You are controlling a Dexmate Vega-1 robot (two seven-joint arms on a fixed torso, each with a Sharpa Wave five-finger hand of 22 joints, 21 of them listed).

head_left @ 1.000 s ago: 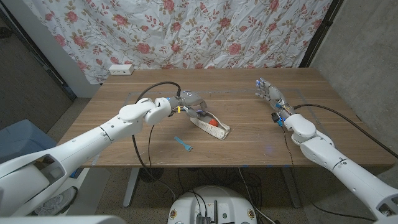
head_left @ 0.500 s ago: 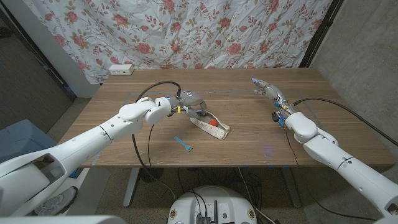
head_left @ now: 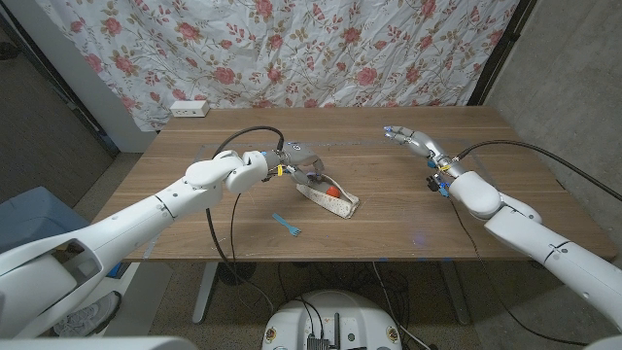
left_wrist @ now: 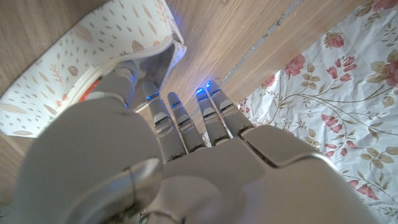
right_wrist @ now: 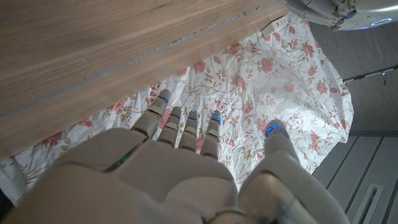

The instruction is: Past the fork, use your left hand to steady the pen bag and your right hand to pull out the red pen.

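Near the bottom edge of the table, just left of centre in the head view, lies the small blue fork, flat on the wood and on its own. Past it, toward the middle of the frame, sits the pen bag, a pale patterned pouch lying at a slant with its mouth toward the upper left, and a spot of red, the red pen, shows inside it. At that mouth is the left hand, fingers reaching down onto the bag's open end; the left wrist view has the fingertips right on the pouch's rim, pressing it to the wood. Over on the right half of the frame, well apart from the bag, the right hand hangs above the table's far part, fingers spread and stretched out, holding nothing. Farther back, a white power strip sits at the table's upper-left corner, and the floral curtain fills the rear.
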